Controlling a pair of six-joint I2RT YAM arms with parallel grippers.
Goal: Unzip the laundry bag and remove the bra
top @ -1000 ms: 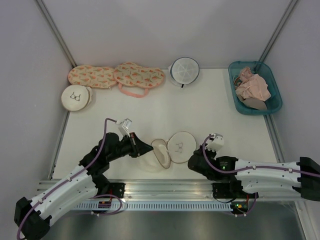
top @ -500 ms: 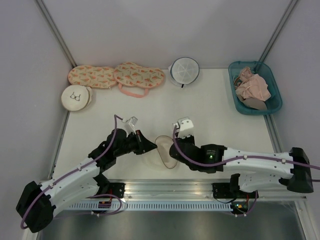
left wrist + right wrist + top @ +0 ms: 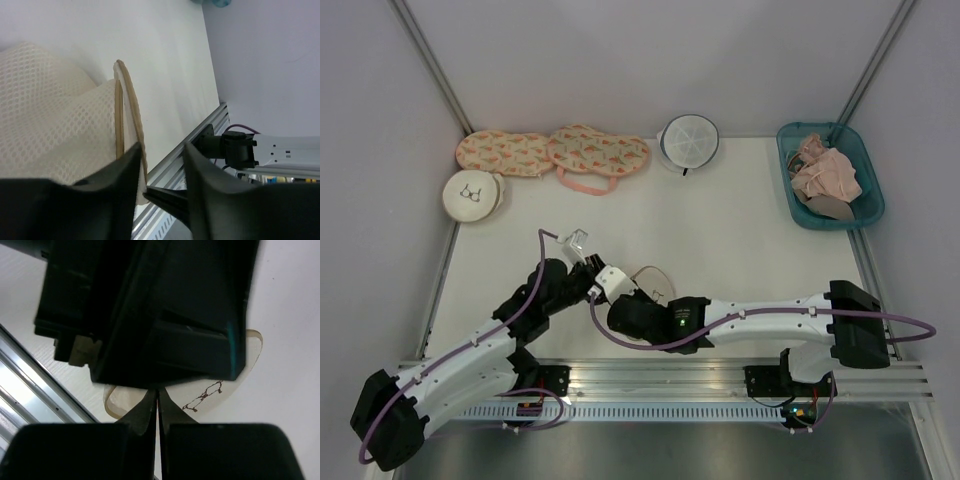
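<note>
Laundry bag [image 3: 656,284], zipper [image 3: 119,115] rim between the left hand's [image 3: 161,147] fingers, grip unclear; right hand [image 3: 158,392] pinched shut alongside. Best pulled steadily along the rim, fabric taut.

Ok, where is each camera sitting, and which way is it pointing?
Top external: above and behind the bases, looking down at the table; left arm and right arm both show, meeting at the laundry bag.
Left wrist: low beside the bag's mesh, facing toward the near rail; the left gripper shows, fingers apart.
Right wrist: tight over the bra drawing; the right gripper, shut, sits at the bottom, and the left arm's dark body fills the top.
Shared: all three see the bag; both wrist views catch the rail.
</note>
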